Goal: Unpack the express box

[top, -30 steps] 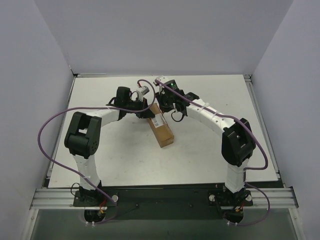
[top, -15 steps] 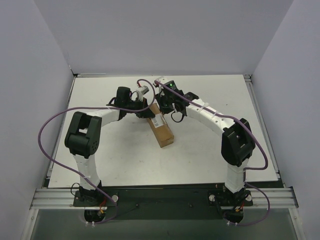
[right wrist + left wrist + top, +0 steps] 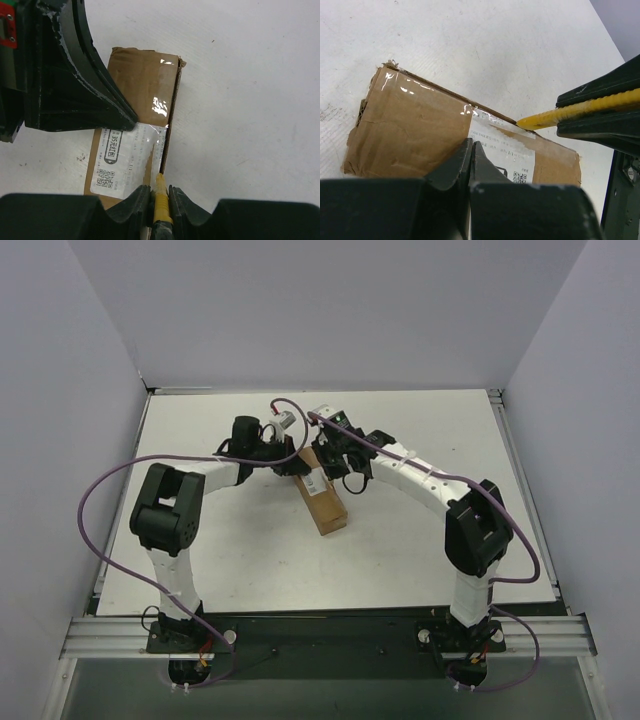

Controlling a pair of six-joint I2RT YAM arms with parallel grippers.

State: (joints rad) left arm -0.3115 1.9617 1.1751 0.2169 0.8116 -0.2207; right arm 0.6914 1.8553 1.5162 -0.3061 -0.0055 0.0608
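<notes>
The express box (image 3: 324,493) is a long brown carton with a white label, lying flat mid-table; it also shows in the left wrist view (image 3: 415,130) and the right wrist view (image 3: 142,80). My left gripper (image 3: 471,145) is shut, its tips pressing down on the box top by the label (image 3: 505,150). My right gripper (image 3: 160,192) is shut on the yellow-black utility knife (image 3: 161,200). The knife tip (image 3: 525,121) sits at the box's taped edge seam beside the label (image 3: 125,155).
The white table (image 3: 420,540) stretches round the box, with grey walls on three sides. Purple cables (image 3: 110,485) loop from both arms. A small grey cylinder part (image 3: 285,421) sits at the left wrist near the back.
My right gripper with the knife has shifted slightly toward the box's near end along the seam. The left gripper and the box have stayed put.
</notes>
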